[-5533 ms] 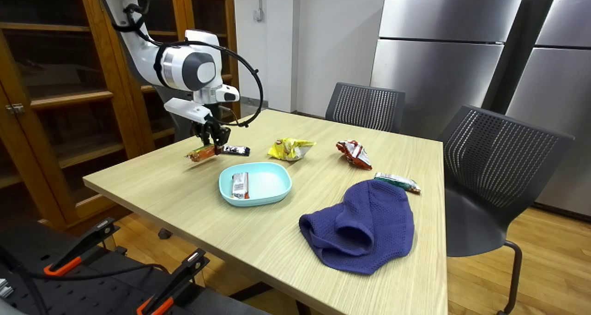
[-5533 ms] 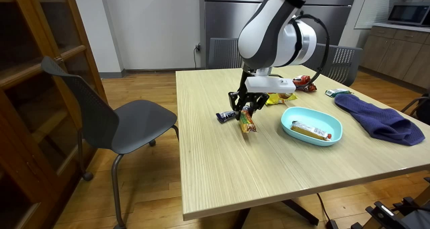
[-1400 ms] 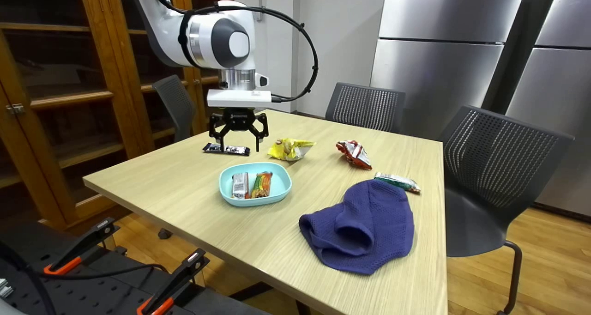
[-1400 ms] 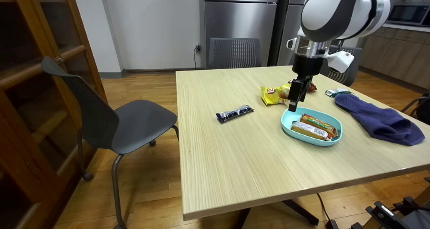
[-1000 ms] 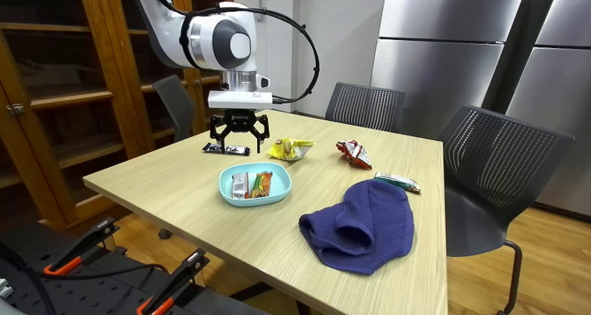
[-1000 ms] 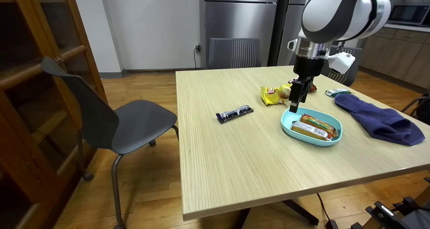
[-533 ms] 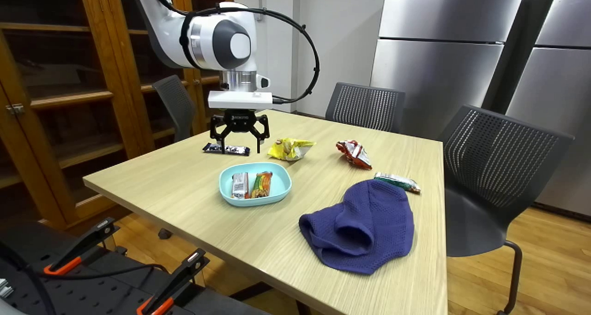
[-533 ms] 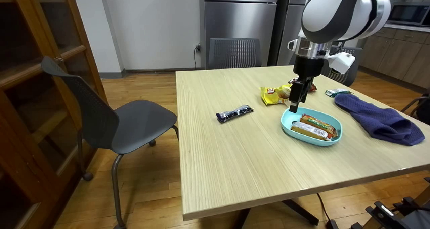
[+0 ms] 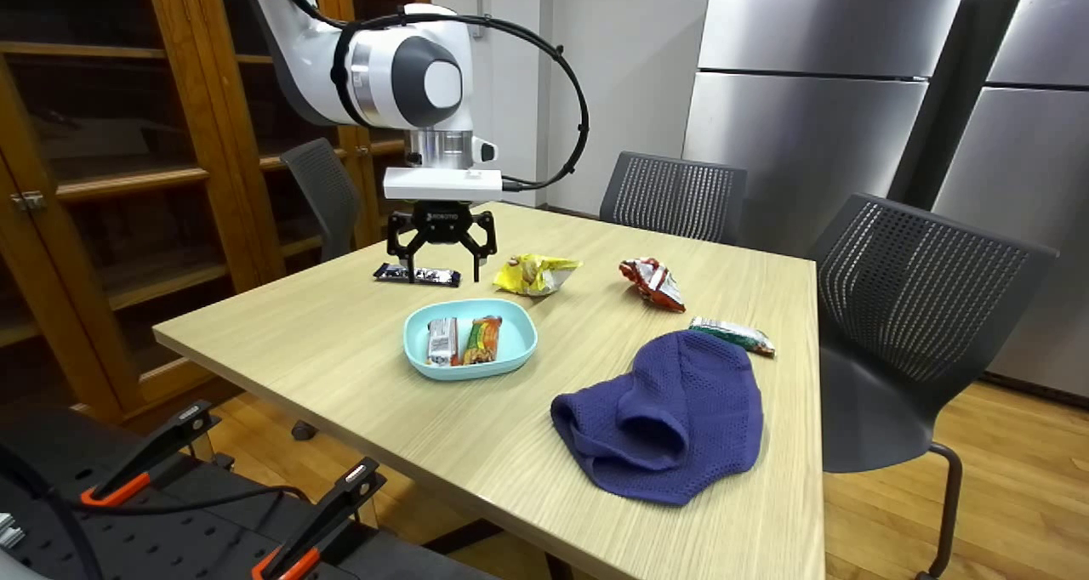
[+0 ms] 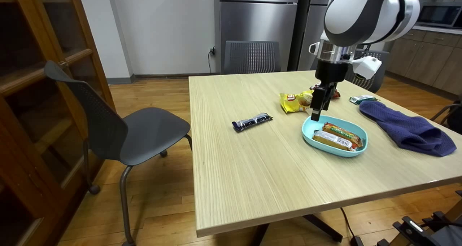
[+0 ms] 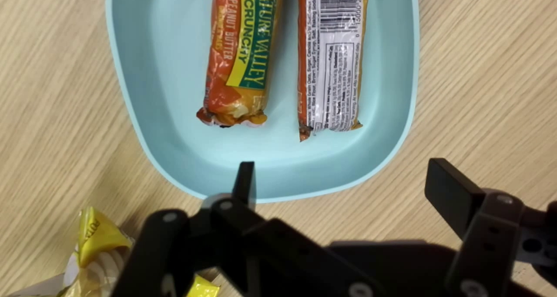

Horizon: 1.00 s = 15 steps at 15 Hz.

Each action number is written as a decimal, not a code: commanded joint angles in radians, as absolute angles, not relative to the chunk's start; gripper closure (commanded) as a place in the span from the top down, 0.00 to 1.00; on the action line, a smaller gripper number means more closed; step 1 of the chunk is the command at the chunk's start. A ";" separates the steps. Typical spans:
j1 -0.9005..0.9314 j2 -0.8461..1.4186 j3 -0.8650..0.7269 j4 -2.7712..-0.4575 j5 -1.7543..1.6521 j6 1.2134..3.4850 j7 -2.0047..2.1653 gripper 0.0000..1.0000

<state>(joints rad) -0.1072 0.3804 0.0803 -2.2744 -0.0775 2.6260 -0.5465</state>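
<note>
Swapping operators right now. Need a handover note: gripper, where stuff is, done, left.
Gripper: open, nothing held; hovers by the edge of the tray.
Where: peanut butter bar and barcode-up bar lie side by side in the tray.
Done: both of those bars are in the tray, free of the gripper.
Left outside the tray, on the table: dark-wrapped bar, yellow bag, red bag, and green-wrapped bar next to the blue cloth.
</note>
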 commanded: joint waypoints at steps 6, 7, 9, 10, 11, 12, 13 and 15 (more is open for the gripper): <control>-0.068 0.417 0.082 -2.189 -0.153 2.594 -0.539 1.00; -0.051 0.429 0.078 -2.162 -0.173 2.594 -0.523 1.00; -0.027 0.450 0.077 -2.113 -0.203 2.588 -0.518 1.00; -0.019 0.463 0.082 -2.084 -0.209 2.584 -0.522 1.00; -0.011 0.477 0.085 -2.059 -0.216 2.582 -0.528 1.00; 0.001 0.492 0.087 -2.028 -0.228 2.572 -0.532 1.00; 0.019 0.511 0.085 -1.996 -0.246 2.561 -0.530 1.00; 0.042 0.542 0.086 -1.940 -0.270 2.540 -0.532 1.00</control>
